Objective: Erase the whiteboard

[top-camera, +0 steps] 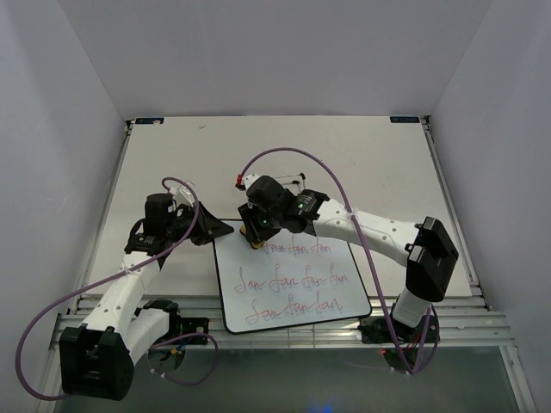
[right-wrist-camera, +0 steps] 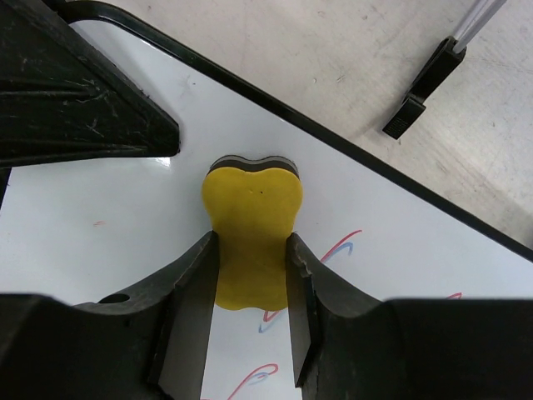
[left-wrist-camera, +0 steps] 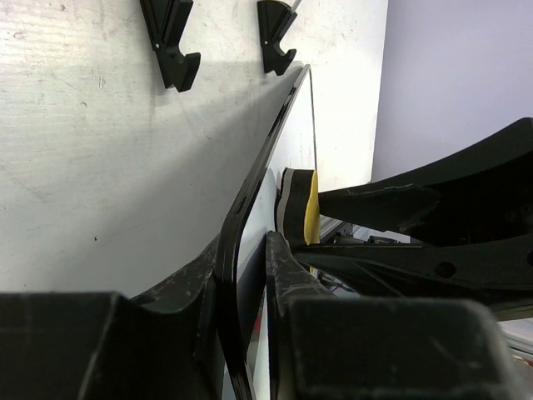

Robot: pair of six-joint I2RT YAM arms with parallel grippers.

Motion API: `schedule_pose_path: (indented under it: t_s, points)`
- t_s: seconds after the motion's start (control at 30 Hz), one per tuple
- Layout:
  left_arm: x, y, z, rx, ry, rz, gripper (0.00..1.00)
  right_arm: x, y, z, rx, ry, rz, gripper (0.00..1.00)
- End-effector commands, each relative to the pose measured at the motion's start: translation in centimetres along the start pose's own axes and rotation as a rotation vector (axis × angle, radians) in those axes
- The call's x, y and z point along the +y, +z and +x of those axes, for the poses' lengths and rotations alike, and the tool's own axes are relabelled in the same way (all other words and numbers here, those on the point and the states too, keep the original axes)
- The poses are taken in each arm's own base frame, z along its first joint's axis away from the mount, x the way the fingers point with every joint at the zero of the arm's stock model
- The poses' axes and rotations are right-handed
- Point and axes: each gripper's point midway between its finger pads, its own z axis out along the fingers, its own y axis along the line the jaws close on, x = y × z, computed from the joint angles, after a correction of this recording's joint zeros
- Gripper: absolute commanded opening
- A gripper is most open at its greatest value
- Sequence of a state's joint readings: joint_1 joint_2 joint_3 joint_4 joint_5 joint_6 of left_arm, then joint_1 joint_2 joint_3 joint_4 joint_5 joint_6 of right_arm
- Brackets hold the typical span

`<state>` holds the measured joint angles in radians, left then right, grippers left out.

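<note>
The whiteboard point(top-camera: 227, 292) is held tilted near the table's front, with three rows of red scribble. My left gripper point(top-camera: 212, 229) is shut on its far-left corner; in the left wrist view the black rim point(left-wrist-camera: 258, 179) runs between the jaws of that gripper point(left-wrist-camera: 246, 242). My right gripper point(top-camera: 256, 234) is shut on a yellow eraser point(right-wrist-camera: 252, 200) with a dark underside, pressed on the whiteboard point(right-wrist-camera: 108, 217) near its top edge. Red strokes show just right of the right gripper point(right-wrist-camera: 252, 240). The eraser point(left-wrist-camera: 310, 208) also shows in the left wrist view.
A silver wire easel stand point(top-camera: 297, 182) lies on the table just beyond the board; its feet point(left-wrist-camera: 171, 50) and one clip point(right-wrist-camera: 425, 83) show in the wrist views. The left gripper's fingers point(right-wrist-camera: 75, 92) are close to the eraser. Walls enclose the table on three sides.
</note>
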<state>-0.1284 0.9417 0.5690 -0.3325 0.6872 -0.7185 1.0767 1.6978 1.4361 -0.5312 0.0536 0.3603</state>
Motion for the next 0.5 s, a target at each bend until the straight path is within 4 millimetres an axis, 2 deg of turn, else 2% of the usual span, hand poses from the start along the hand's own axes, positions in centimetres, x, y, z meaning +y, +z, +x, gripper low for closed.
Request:
schedule_pose_path:
  t_s: [0.0,0.13,0.27,0.3,0.4,0.47]
  points:
    - [-1.1,-0.2,0.5,0.003,0.261,0.056,0.0,0.6,0.8,4.9,0.155,-0.01,-0.034,0.31]
    - [-1.1,-0.2,0.4,-0.001,0.26,0.053,0.0,2.6,0.5,4.3,0.128,-0.015,-0.137,0.31]
    - [-1.0,-0.2,0.4,0.002,0.259,0.053,0.0,5.9,0.0,3.3,0.078,-0.057,-0.242,0.31]
    - [-1.1,-0.2,0.4,0.003,0.262,0.056,0.0,7.3,-0.3,2.9,0.058,-0.078,-0.265,0.31]
    - [-1.2,-0.2,0.5,0.006,0.264,0.06,0.0,9.0,-0.3,2.5,0.028,-0.101,-0.282,0.31]
    - [-1.2,-0.3,0.4,0.002,0.266,0.057,0.0,9.1,0.1,2.4,0.017,-0.089,-0.263,0.32]
